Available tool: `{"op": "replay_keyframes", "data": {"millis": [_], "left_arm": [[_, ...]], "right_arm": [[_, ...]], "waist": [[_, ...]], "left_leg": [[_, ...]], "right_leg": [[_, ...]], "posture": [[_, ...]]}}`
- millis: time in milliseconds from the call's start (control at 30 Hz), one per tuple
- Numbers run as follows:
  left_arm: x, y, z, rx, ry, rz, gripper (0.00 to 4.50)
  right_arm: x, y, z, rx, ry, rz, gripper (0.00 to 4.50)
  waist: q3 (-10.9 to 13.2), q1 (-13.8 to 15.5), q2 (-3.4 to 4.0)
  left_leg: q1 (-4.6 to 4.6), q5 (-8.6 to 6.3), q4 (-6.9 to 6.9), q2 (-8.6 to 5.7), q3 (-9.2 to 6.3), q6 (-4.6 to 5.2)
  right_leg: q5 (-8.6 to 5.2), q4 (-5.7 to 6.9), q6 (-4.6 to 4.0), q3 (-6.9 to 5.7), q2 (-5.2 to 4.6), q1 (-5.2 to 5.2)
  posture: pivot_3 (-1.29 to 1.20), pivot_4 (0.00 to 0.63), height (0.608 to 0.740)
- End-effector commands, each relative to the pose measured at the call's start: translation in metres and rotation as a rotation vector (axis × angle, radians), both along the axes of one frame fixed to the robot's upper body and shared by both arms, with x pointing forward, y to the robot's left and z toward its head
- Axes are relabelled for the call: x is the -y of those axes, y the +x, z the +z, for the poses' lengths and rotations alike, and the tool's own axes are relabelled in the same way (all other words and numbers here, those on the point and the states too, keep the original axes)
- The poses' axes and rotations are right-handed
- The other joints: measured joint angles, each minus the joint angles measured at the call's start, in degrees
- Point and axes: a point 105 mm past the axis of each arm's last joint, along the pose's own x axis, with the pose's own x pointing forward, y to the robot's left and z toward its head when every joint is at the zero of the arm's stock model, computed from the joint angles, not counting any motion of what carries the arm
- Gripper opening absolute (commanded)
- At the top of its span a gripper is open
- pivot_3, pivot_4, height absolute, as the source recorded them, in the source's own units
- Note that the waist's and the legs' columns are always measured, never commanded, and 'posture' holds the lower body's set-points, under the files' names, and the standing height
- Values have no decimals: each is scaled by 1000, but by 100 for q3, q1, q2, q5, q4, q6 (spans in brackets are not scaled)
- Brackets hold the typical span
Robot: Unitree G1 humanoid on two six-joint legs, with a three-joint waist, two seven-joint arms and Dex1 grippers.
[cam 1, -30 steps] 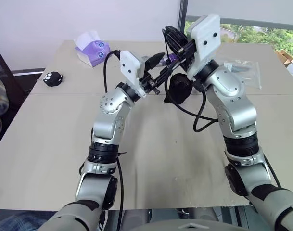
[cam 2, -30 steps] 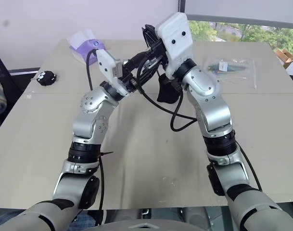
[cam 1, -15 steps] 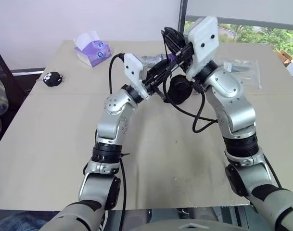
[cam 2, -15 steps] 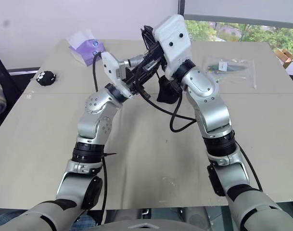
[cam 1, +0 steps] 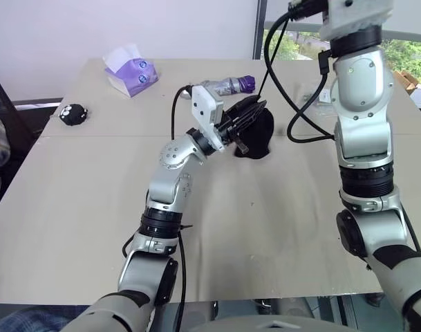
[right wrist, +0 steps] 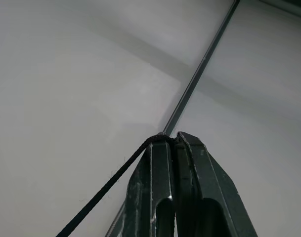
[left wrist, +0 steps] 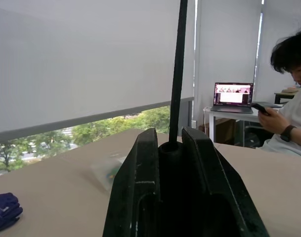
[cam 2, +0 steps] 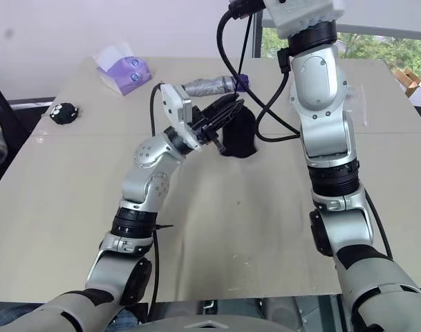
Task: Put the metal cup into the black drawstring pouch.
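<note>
With the left gripper (cam 1: 246, 123) pinching the black drawstring pouch (cam 1: 258, 137) and the right gripper (right wrist: 176, 140) pinching its cord (right wrist: 103, 190), the cord is risking slipping free.

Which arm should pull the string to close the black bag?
The right. Its tool is shut on the cord, high above the table. The left tool grips the top of the black drawstring pouch, probably steadying it.
</note>
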Motion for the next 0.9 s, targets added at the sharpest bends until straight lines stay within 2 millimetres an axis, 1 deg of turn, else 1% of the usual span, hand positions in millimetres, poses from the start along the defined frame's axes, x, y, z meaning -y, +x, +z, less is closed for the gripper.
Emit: {"op": "replay_keyframes", "data": {"millis": [33, 67, 100, 133, 233, 267, 300, 333, 400, 467, 500, 567, 633, 733, 767, 833, 900], "left_arm": [[-2, 0, -19, -80, 28, -18, 686], [-2, -1, -17, -79, 22, -22, 1197], [-2, -1, -15, -73, 19, -21, 1451], [-2, -1, -13, -63, 12, -15, 1886], [-7, -3, -8, -44, -11, 0, 3436], [-8, -5, -8, -44, -10, -3, 3820], [-9, -10, -6, -31, 4, -23, 4364], [-10, -14, -5, -22, 16, -37, 4443], [-17, -24, 7, -15, -18, -67, 4443], [-40, -33, 25, -31, -95, -58, 4443], [-48, -37, 30, -41, -118, -52, 4443], [-67, -40, 22, -85, -107, -4, 4443], [-82, -43, 3, -140, -42, 60, 4443], [-97, -53, -24, -224, 13, 113, 4500], [-101, -55, -34, -256, 27, 131, 4500], [-107, -60, -53, -319, 50, 159, 4500], [-110, -67, -68, -361, 75, 171, 4500]], "right_arm": [[4, -14, 13, 36, 56, 69, 0], [1, -11, 9, 5, 50, 95, 0], [-3, -8, 5, -27, 44, 126, 0], [-7, -7, 1, -49, 32, 149, 0], [-18, -2, -13, -122, 2, 214, 0], [-19, 0, -16, -140, 6, 227, 0], [-17, 1, -21, -168, 19, 241, 0], [-15, 2, -24, -186, 27, 249, 0], [-13, 3, -30, -217, 28, 266, 0], [-14, 6, -46, -304, 5, 315, 0], [-15, 7, -53, -341, 0, 337, 0], [-14, 10, -75, -441, -11, 371, 0], [-11, 11, -98, -544, -43, 390, 0], [-7, 7, -131, -678, -111, 442, 1015], [-3, 6, -143, -727, -124, 452, 1485], [9, 6, -165, -822, -127, 469, 2327], [23, 5, -186, -919, -148, 480, 3161]], "waist": [[0, 1, 0], [-1, 1, 0], [0, 3, 1], [0, 2, 1], [0, 10, 0], [0, 13, 1], [0, 12, 0], [0, 9, 1], [0, 8, 2], [1, 9, 2], [0, 4, 1], [-2, -18, 1], [-3, -16, 5], [-1, 14, 7], [0, 21, 6], [-3, 34, 2], [-2, 34, 4]], "left_leg": [[1, -2, 1, 0, 0, 3], [1, -3, 1, 0, 1, 5], [1, -6, 1, 0, 2, 11], [0, -11, 1, 0, 3, 19], [-3, -12, 1, 1, 0, 20], [-2, -12, 1, 1, 0, 20], [-2, -12, 1, 1, 0, 20], [-3, -12, 1, 1, 0, 20], [-3, -12, 1, 2, -1, 19], [-3, -11, 1, 4, -14, 18], [-3, -11, 1, 4, -16, 19], [1, -12, 0, 9, -29, 19], [10, -12, -6, 11, -28, 19], [8, -13, -2, 10, -25, 21], [5, -13, 1, 9, -27, 21], [3, -14, 2, 8, -28, 22], [9, -15, 3, 7, -27, 23]], "right_leg": [[0, 0, 0, 1, 0, 1], [0, 0, 0, 1, 0, 1], [0, 0, 0, 3, 0, 1], [0, 0, 0, 3, 0, 0], [0, -2, 0, 0, 0, 0], [0, -2, 0, 0, -1, 0], [0, -2, 0, 0, -1, 0], [0, -2, 0, 0, -1, 0], [0, -2, 0, 2, -2, 0], [0, -1, 0, 4, -3, -1], [0, -1, 0, 2, -2, -1], [0, 0, 0, 6, -2, -1], [0, 2, -1, 9, 0, 1], [0, 4, -1, 7, -2, 0], [0, 3, -1, 5, -6, 1], [-1, 1, -1, 4, -13, 1], [-2, -3, -2, 3, -20, 11]], "posture": [[0, 150, 740], [0, 150, 740], [0, 150, 740], [0, 150, 740], [0, 150, 740], [0, 150, 740], [0, 150, 740], [0, 150, 740], [0, 150, 740], [0, 150, 740], [0, 150, 740], [0, 150, 740], [0, 150, 740], [0, 150, 740], [0, 150, 740], [0, 150, 740], [0, 150, 740]]}}
